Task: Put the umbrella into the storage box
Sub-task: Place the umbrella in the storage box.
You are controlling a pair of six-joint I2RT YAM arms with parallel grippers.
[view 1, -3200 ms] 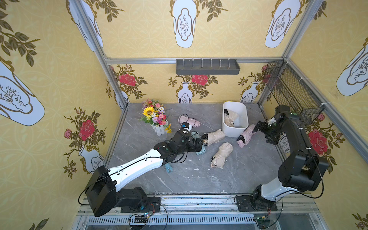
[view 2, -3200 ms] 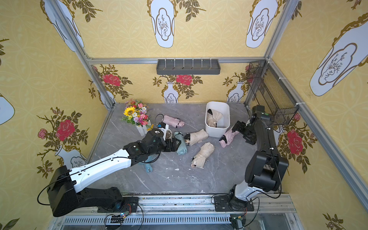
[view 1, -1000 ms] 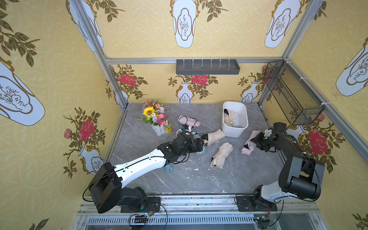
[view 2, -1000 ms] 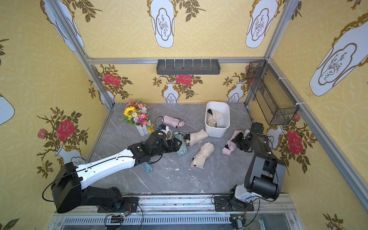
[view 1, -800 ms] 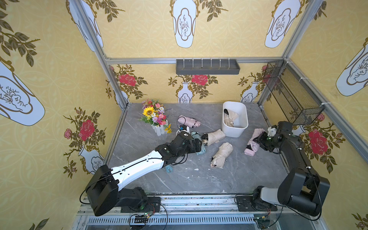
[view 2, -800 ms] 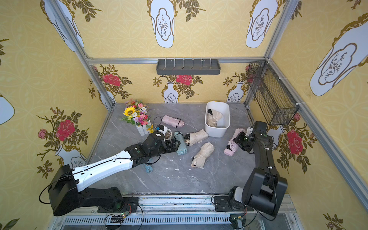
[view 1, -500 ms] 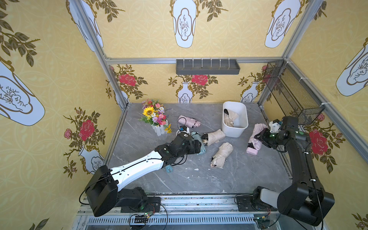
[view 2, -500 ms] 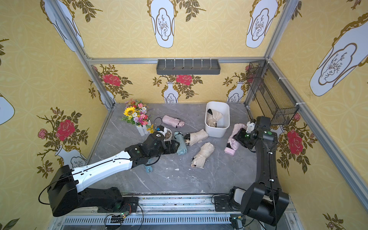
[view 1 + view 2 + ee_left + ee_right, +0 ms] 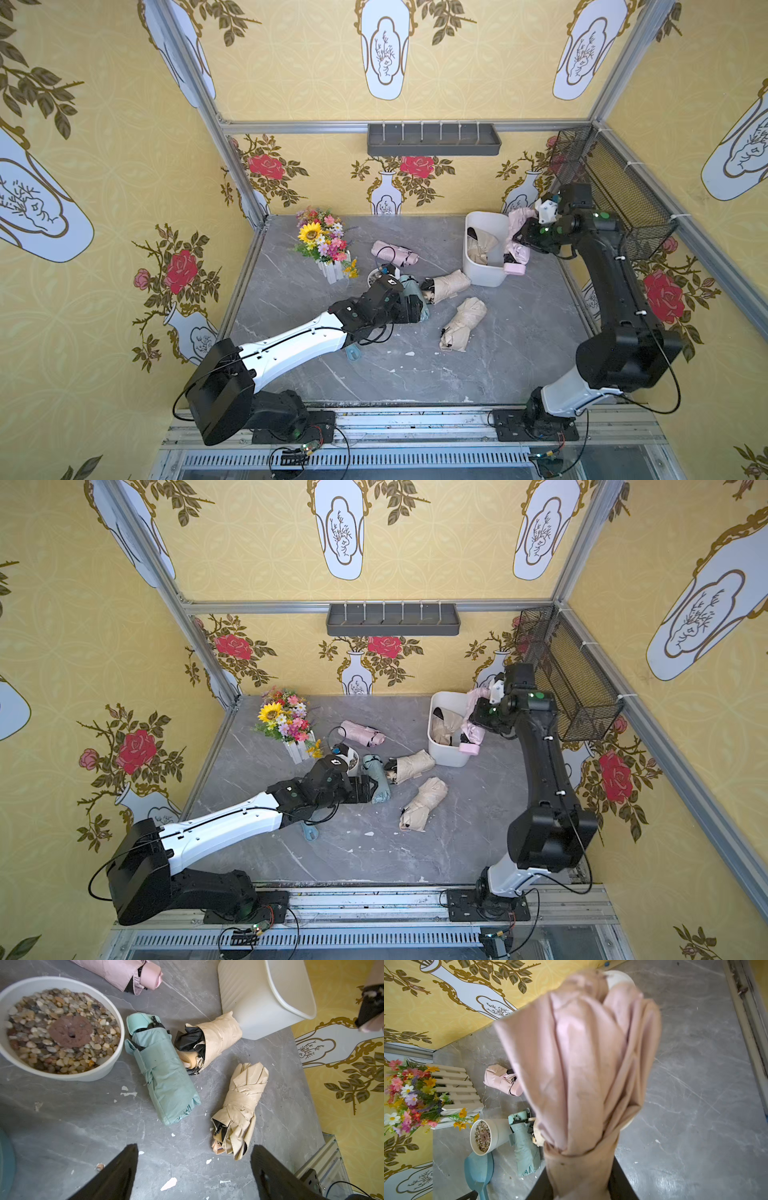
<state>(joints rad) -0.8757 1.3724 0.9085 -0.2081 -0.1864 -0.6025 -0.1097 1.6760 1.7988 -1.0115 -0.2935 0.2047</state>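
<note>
Far L of table (image 9: 519,353): flower bunch (image 9: 322,241), out of the way. Just beside it, bowl of pebbles (image 9: 60,1028).

Mid-table, low over the clutter: left gripper (image 9: 194,1148), spread wide at the jaws, gripping nothing. Flat on the table ahead of it: teal umbrella (image 9: 164,1076), touching a beige umbrella (image 9: 220,1036) along one side. 2nd beige umbrella (image 9: 243,1095) near, apart from both. Further back, loose pink umbrella (image 9: 395,253) on its own. None of these four in the box yet.

R of centre: storage box (image 9: 484,274), white, upright, w/ boxed beige umbrella (image 9: 482,247) already inside.

At the box's R rim: held pink umbrella (image 9: 517,245), off the table, roughly upright, handle end down, fabric bunched on top. Pinched round the body by right gripper (image 9: 581,1188), jaws pressed into the fabric on both sides per wrist view. Over the opening or only over the rim: cannot tell from above.

Step in hand, by judgement: carry-over and drop. For a clean drop:
- shift toward box centre before release, to get handle end clear of the rim
- lower to below rim level, no drop from height
- aim for the free space beside the one inside
- open only then
- no bumps on the wall; light tub, prob. slides or tips easily
- mind the wire basket (image 9: 615,199) close behind on R wall when backing out
- keep L arm parked meanwhile
</note>
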